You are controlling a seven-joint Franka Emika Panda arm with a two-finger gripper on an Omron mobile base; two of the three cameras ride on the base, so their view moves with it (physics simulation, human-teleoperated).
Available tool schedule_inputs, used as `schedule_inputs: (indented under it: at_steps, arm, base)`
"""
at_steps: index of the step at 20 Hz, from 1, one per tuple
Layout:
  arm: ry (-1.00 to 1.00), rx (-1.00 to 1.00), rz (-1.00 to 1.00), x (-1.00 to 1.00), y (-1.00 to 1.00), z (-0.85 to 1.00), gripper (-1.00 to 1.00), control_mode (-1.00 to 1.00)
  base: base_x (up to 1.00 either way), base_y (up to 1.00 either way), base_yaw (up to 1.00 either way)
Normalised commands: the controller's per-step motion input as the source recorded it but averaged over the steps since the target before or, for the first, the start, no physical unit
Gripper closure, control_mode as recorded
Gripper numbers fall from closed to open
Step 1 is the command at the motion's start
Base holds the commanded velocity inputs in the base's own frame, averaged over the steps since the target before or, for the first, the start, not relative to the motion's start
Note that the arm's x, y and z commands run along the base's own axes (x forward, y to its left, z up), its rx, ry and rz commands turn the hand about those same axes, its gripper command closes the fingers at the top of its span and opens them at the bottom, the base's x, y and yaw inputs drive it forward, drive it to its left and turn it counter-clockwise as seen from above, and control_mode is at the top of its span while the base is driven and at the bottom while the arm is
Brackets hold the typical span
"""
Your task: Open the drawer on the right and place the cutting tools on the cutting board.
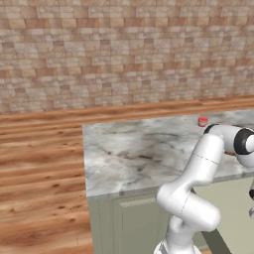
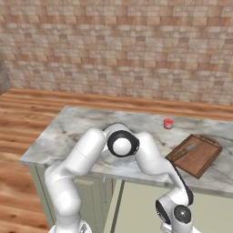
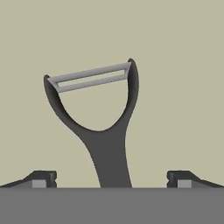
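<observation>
Arm folded low over the counter's front edge, wrist reaching down into the open drawer (image 2: 150, 205) on the right, whose pale floor shows below the marble counter (image 1: 134, 149). Seen along the hand, the gripper (image 3: 111, 178) hangs directly above a dark Y-shaped peeler (image 3: 103, 127) lying flat on the drawer floor: grey blade bar across the fork toward 12 o'clock, handle running down to 6 o'clock between the two fingertips (image 3: 43, 178). Fingers spread as wide as they go, one at 8 o'clock and one at 4 o'clock of the handle, both clear of it; nothing held. The spread looks deliberate, straddling the handle so a straight drop and squeeze would pinch its narrow sides. Handle sits about midway, so neither finger would clearly meet it first. Up on the counter, the cutting board (image 2: 195, 154) lies at the right end, reddish-brown, turned at an angle, near the front edge. A knife (image 2: 185, 150) rests across it already, blade pointing toward 2 o'clock. A small red cup (image 2: 168, 123) stands behind the board at about 11 o'clock of it, well apart. My read: drawer step done, one tool delivered, peeler pickup about to begin.
</observation>
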Motion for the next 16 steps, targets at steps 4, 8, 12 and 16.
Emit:
schedule_inputs:
  at_steps: [4, 8, 12, 16]
  arm:
    - [0.00, 0.00, 0.02, 0.00, 0.00, -0.07, -1.00, -1.00]
    - [0.00, 0.00, 0.00, 0.00, -0.04, 0.00, -1.00, -1.00]
    - [0.00, 0.01, 0.00, 0.02, -0.14, 0.07, -1.00, -1.00]
    - [0.00, 0.00, 0.00, 0.00, 0.00, 0.00, -1.00, -1.00]
  base:
    - [0.00, 0.00, 0.00]
    - [0.00, 0.00, 0.00]
    - [0.00, 0.00, 0.00]
    - [0.00, 0.00, 0.00]
